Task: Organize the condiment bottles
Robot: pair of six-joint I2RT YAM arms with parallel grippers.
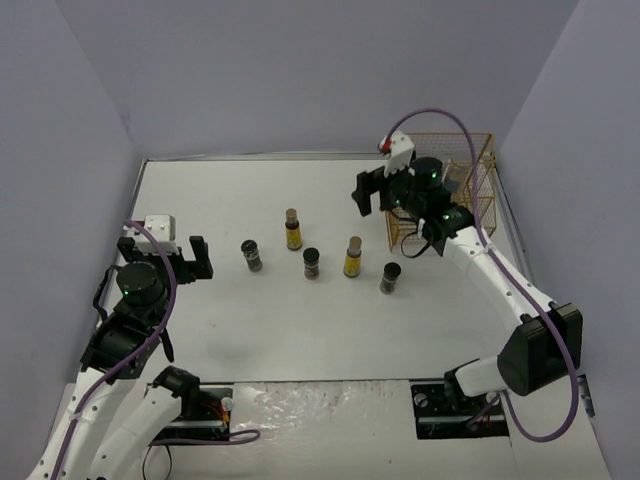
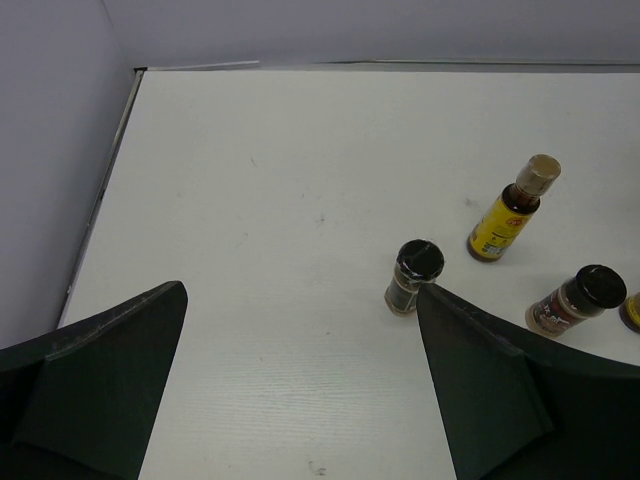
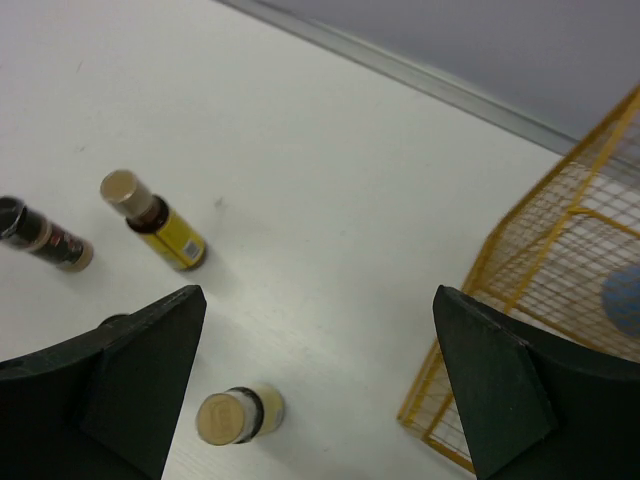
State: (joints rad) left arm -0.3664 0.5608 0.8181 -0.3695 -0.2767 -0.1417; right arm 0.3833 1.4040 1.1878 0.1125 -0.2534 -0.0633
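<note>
Table (image 1: 250, 330) has five containers upright mid-frame in the top view, none touching. They are a black-lidded jar (image 1: 252, 255) at the left, a yellow-label bottle (image 1: 292, 230) up behind it, a second black-lidded jar (image 1: 312, 263) at centre, a second yellow-label bottle (image 1: 352, 257) to its right, and a third black-lidded jar (image 1: 390, 277) furthest right. Yellow wire rack (image 1: 478, 160) sits upper right by the back wall, with a blurred blue shape (image 3: 622, 300) inside that can't be identified. Right gripper (image 3: 318, 310) hangs just left of the rack, fingers wide apart with nothing between them. Left gripper (image 2: 300, 300) is at the left of the frame, also wide apart and empty, the leftmost jar near its right finger in the wrist view.
</note>
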